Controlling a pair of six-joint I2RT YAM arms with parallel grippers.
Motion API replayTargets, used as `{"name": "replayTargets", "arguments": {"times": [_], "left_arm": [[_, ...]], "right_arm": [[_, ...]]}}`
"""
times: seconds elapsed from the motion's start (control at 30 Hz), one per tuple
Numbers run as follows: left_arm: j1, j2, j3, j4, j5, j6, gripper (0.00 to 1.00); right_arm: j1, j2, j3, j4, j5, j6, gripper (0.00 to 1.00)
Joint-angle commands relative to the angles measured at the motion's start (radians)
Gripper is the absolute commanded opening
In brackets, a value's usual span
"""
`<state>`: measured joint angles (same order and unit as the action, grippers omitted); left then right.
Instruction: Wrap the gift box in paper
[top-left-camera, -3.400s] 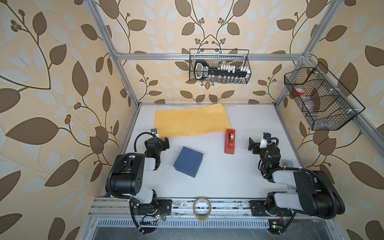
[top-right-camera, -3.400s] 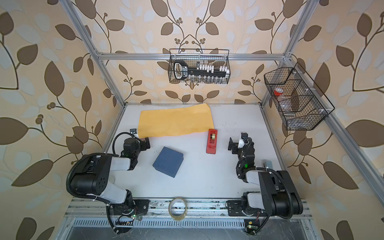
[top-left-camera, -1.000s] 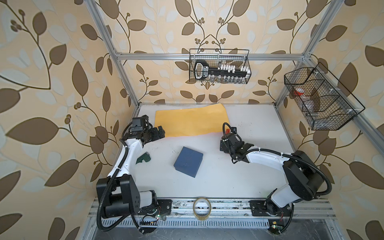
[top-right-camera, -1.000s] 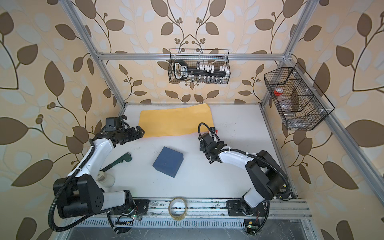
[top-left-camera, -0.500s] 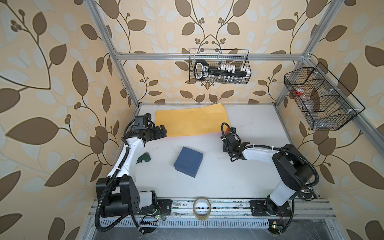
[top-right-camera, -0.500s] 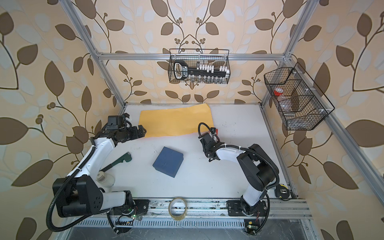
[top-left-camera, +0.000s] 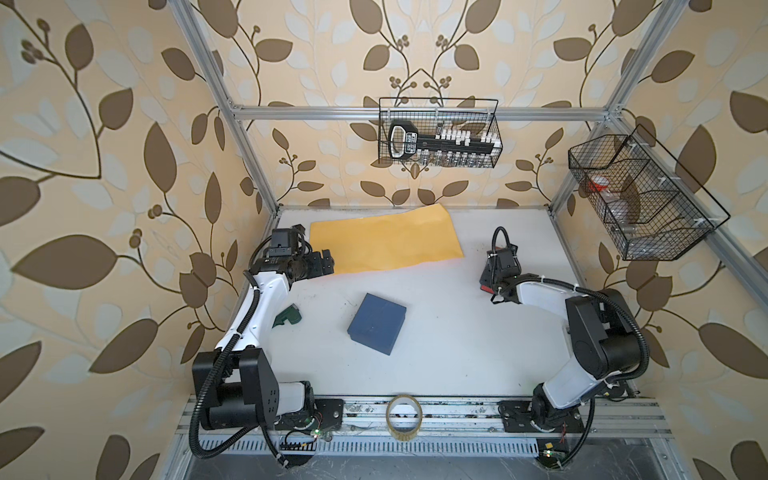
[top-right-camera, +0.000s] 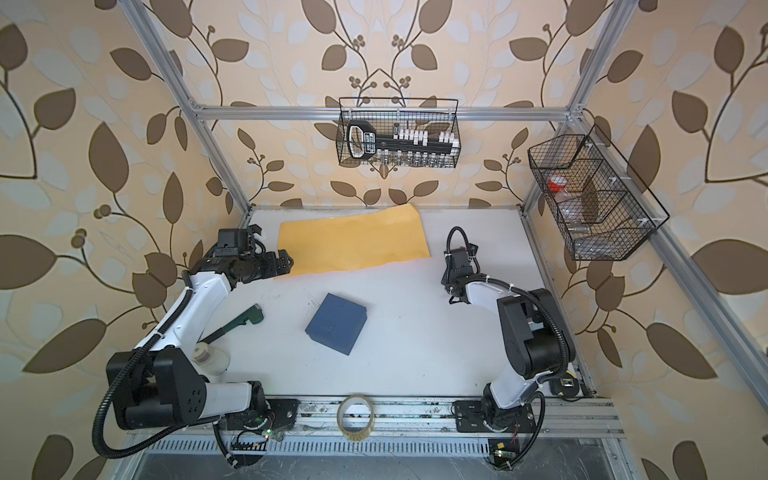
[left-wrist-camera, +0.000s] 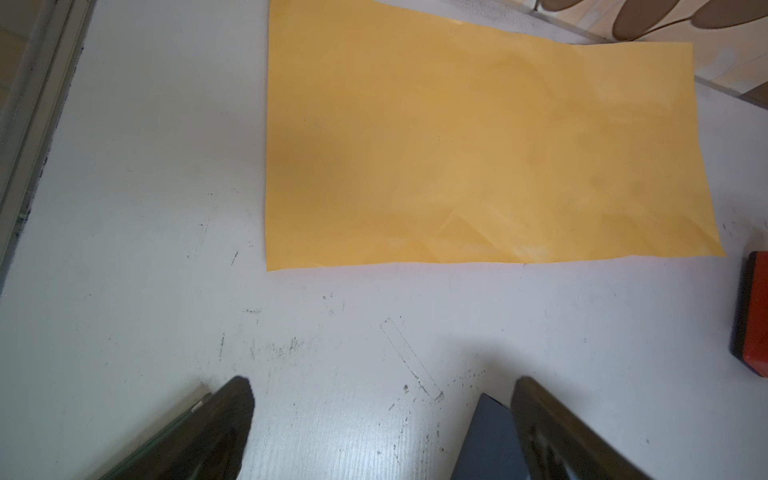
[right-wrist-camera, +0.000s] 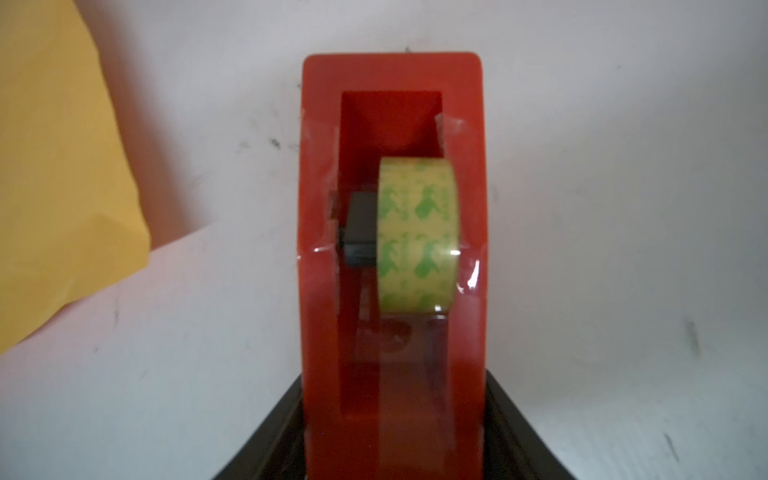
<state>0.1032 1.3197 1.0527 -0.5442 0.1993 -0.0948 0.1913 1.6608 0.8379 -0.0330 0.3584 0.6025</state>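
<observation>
The slate-blue gift box (top-left-camera: 377, 323) (top-right-camera: 336, 323) lies flat mid-table, with no gripper touching it. The yellow-orange paper (top-left-camera: 386, 241) (top-right-camera: 353, 243) (left-wrist-camera: 478, 145) lies flat at the back. My left gripper (top-left-camera: 328, 262) (top-right-camera: 286, 262) (left-wrist-camera: 382, 415) hovers open at the paper's near left corner, nothing between its fingers. One box corner (left-wrist-camera: 486, 440) shows in the left wrist view. My right gripper (top-left-camera: 488, 280) (top-right-camera: 451, 282) (right-wrist-camera: 395, 376) is shut on the red tape dispenser (right-wrist-camera: 392, 249), right of the paper, with a finger against each side.
A clear tape roll (top-left-camera: 404, 419) sits on the front rail. A green tool (top-left-camera: 286, 318) and a white bottle (top-right-camera: 212, 359) lie near the left arm's base. Wire baskets hang on the back wall (top-left-camera: 438, 143) and right wall (top-left-camera: 636, 199).
Both arms left their rest pose. My right gripper closed on the tape dispenser and carried it to the right, away from the paper. The left gripper has stayed by the paper's corner.
</observation>
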Motion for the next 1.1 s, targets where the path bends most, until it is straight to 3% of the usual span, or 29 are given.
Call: {"name": "replayTargets", "arguments": {"times": [0.0,0.1,0.2,0.33,0.43,0.53,0.6,0.9,0.97,1.07], "left_arm": [[-0.013,-0.004,0.052,-0.024,-0.020,0.031,0.99],[-0.020,-0.011,0.041,-0.019,-0.028,0.046,0.99],[-0.028,-0.014,0.045,-0.028,-0.039,0.055,0.99],[-0.028,-0.012,0.041,-0.019,-0.030,0.056,0.99],[-0.030,-0.009,0.047,-0.025,-0.034,0.056,0.99],[-0.032,-0.006,0.047,-0.023,-0.027,0.055,0.99],[-0.036,-0.005,0.051,-0.028,-0.035,0.058,0.99],[-0.038,0.006,0.050,-0.012,-0.113,0.089,0.99],[-0.043,0.018,0.064,-0.001,-0.166,0.089,0.96],[-0.045,0.048,0.101,-0.015,-0.216,0.036,0.88]], "right_arm": [[-0.027,-0.001,0.007,-0.118,-0.033,0.048,0.60],[-0.044,-0.007,0.046,-0.175,0.048,-0.020,0.63],[-0.138,0.000,0.054,-0.208,-0.068,-0.029,0.63],[-0.214,0.022,0.083,-0.257,-0.108,-0.099,0.66],[-0.234,0.030,0.095,-0.281,-0.113,-0.135,0.73],[-0.229,0.019,0.095,-0.286,-0.113,-0.135,0.88],[-0.210,-0.008,0.109,-0.318,-0.104,-0.132,1.00],[0.036,-0.282,0.153,-0.471,0.081,-0.133,1.00],[0.098,-0.286,0.175,-0.455,0.065,-0.135,1.00],[0.127,-0.217,0.226,-0.375,-0.093,-0.116,0.98]]}}
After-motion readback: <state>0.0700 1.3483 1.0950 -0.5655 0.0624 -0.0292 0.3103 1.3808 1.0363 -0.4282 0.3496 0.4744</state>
